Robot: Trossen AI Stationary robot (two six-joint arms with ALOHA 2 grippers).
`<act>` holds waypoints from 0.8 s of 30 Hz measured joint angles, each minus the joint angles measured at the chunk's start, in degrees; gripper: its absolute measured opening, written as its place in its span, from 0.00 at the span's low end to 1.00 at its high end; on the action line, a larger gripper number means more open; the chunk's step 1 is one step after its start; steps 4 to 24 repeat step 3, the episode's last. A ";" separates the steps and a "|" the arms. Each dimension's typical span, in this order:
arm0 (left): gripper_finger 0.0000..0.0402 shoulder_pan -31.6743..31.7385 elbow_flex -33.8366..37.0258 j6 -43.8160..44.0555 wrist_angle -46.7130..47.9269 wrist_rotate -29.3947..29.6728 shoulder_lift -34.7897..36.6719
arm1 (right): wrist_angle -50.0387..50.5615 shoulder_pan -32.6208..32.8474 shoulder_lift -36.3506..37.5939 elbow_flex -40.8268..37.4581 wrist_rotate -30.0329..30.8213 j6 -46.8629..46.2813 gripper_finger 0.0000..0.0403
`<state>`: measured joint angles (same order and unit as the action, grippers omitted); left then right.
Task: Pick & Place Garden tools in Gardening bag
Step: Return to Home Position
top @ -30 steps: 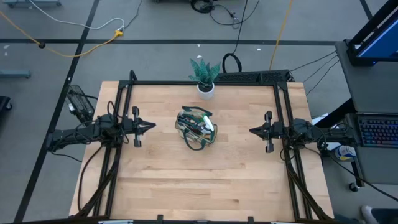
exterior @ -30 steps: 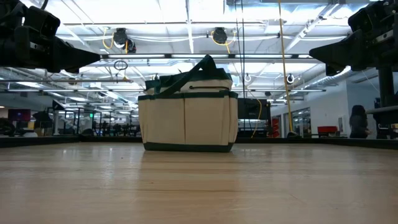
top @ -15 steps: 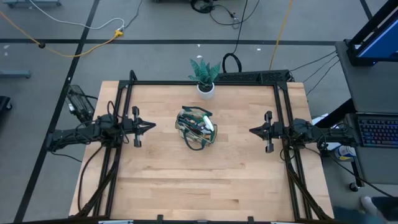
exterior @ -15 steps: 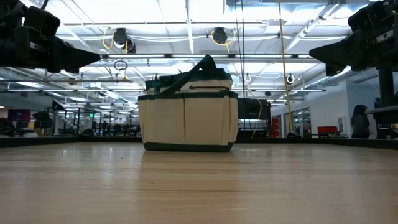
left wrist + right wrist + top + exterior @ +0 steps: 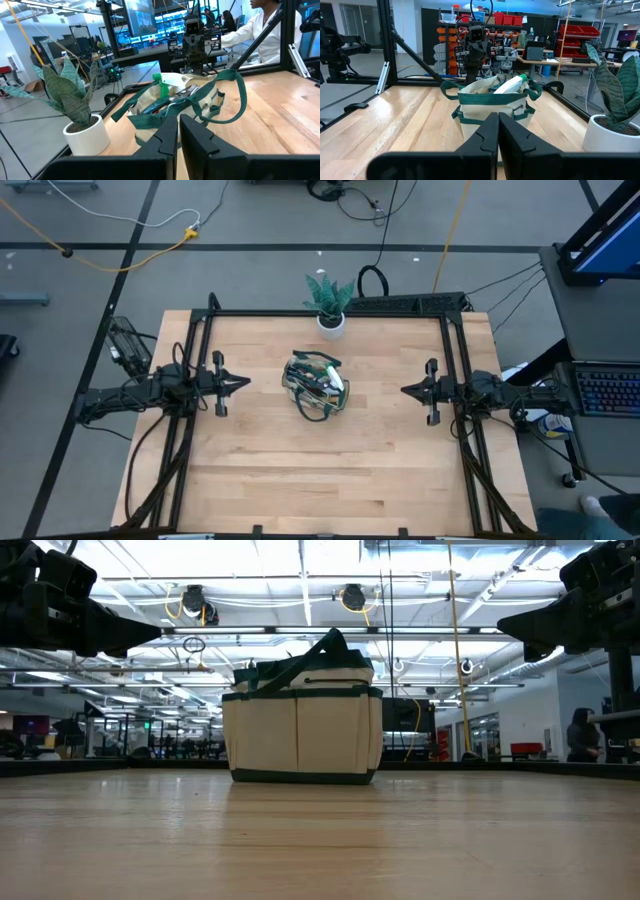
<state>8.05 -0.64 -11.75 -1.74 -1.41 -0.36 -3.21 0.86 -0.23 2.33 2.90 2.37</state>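
Since no tool lies loose on the worktop (image 5: 330, 470), we judge the packing complete. The gardening bag (image 5: 316, 387) stands upright near the middle of the worktop, close to the potted plant (image 5: 329, 302) at the edge but not touching it. We note a spray bottle (image 5: 509, 85) and other tool ends showing above the bag's rim, with the green handles drooping across the opening.

The left end effector (image 5: 243, 383) hangs over the left side of the worktop and the right end effector (image 5: 405, 390) over the right side. Both are raised, level, and pointed at the bag from well apart. Each has its fingers drawn together on nothing.

We read this mirrored, empty-handed posture as the parked position, chosen to keep both arms clear of the bag and its handles.
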 joint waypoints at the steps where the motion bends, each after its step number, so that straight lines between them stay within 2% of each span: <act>1: 0.06 0.00 0.00 0.00 0.00 -0.01 0.00 | -0.02 0.00 0.00 0.01 0.00 0.00 0.00; 24: 0.06 0.00 0.00 0.00 0.00 -0.01 0.00 | -0.01 0.00 0.00 0.00 -0.02 0.00 0.00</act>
